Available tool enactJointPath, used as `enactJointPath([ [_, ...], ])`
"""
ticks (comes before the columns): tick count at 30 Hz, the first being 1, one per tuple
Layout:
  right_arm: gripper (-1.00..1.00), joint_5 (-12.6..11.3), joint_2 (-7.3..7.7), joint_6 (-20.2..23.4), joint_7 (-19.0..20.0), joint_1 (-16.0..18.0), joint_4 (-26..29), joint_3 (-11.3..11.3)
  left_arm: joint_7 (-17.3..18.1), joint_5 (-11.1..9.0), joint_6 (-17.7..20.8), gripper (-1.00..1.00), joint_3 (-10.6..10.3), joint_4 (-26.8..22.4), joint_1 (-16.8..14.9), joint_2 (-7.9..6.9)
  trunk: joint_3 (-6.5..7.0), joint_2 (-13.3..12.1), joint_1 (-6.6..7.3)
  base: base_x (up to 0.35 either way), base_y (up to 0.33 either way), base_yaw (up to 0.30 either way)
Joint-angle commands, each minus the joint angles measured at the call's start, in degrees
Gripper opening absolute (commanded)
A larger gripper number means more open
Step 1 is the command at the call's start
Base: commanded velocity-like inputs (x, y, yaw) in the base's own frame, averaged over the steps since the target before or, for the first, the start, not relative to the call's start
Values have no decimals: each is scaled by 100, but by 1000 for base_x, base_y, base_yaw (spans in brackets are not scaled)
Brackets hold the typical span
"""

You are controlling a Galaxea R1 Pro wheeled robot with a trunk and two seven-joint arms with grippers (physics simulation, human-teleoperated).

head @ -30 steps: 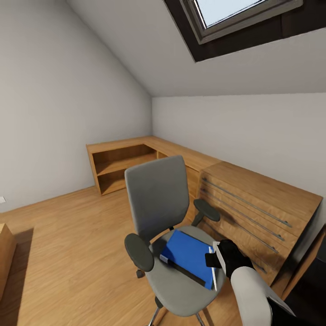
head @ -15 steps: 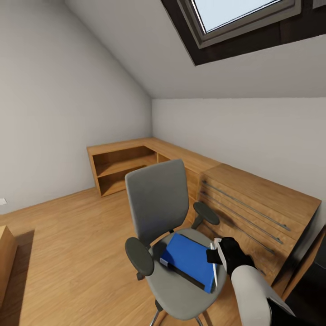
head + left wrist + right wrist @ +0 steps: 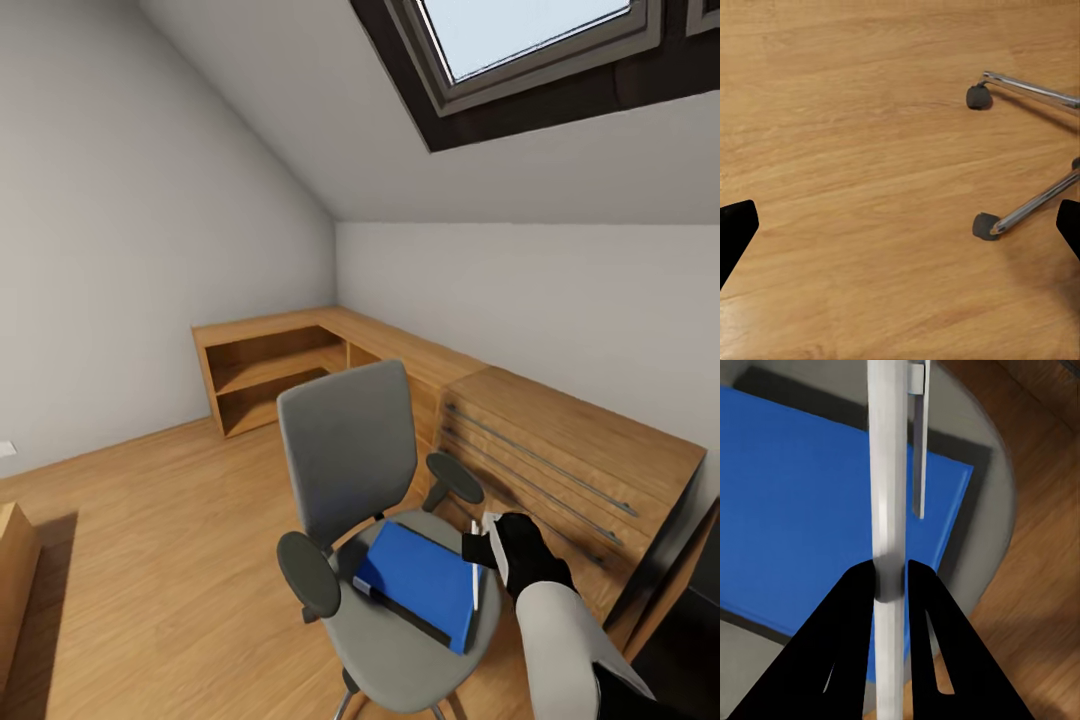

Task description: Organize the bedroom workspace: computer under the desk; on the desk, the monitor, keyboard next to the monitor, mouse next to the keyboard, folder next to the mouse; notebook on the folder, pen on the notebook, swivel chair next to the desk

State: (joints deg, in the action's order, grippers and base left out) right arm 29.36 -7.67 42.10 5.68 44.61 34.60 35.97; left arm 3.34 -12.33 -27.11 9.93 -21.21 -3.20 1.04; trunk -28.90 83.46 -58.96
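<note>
The swivel chair (image 3: 350, 450) stands on the wood floor, grey with black armrests. The blue folder (image 3: 415, 575) lies flat on its seat. My right gripper (image 3: 480, 552) hovers over the folder's right edge, shut on the white pen (image 3: 475, 585), which hangs nearly upright. In the right wrist view the fingers (image 3: 859, 607) pinch the pen (image 3: 889, 472) above the folder (image 3: 787, 510) and the grey seat (image 3: 986, 510). My left gripper (image 3: 900, 229) is open above bare floor beside the chair's chrome legs (image 3: 1031, 206). Notebook, keyboard, mouse, monitor and computer are out of view.
A light wooden drawer chest (image 3: 580, 470) stands right behind the chair, joined to a low wooden corner shelf unit (image 3: 270, 370) along the grey walls. A skylight (image 3: 520, 40) sits in the sloped ceiling. Open floor (image 3: 150, 530) lies to the chair's left.
The whole view has shifted a little, so the camera moved. My right gripper still holds the pen over the folder's right edge, slightly higher above it.
</note>
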Motion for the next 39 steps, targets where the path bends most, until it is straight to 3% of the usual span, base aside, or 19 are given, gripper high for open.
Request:
enactJointPath([
  [1, -100, 48, -8, 28, 58, 7, 28, 42, 35, -51, -10, 100, 9, 3, -2, 2, 12, -38, 23, 0, 0, 0],
  [16, -100, 22, -7, 297, 64, 7, 134, 46, 27, -59, -5, 100, 9, 14, -5, -7, 282, -640, 352, 0, 0, 0],
  [17, -100, 11, -22, 383, 65, 6, 433, 52, 26, -59, -5, 100, 9, 19, -4, -7, 300, -680, 374, 0, 0, 0],
  [21, -100, 6, -28, 459, 65, 8, 552, 51, 26, -59, -5, 100, 9, 20, -5, -7, 371, -840, 462, 0, 0, -45],
  [30, -100, 14, -222, 489, 65, 5, 1055, 58, 26, -59, -5, 100, 9, 23, -4, -7, 533, -1201, 660, 0, 0, -198],
  [39, -100, 24, -233, 484, 65, 4, 1424, 59, 26, -59, -5, 100, 9, 34, -3, -7, 694, -1562, 857, 0, 0, -251],
])
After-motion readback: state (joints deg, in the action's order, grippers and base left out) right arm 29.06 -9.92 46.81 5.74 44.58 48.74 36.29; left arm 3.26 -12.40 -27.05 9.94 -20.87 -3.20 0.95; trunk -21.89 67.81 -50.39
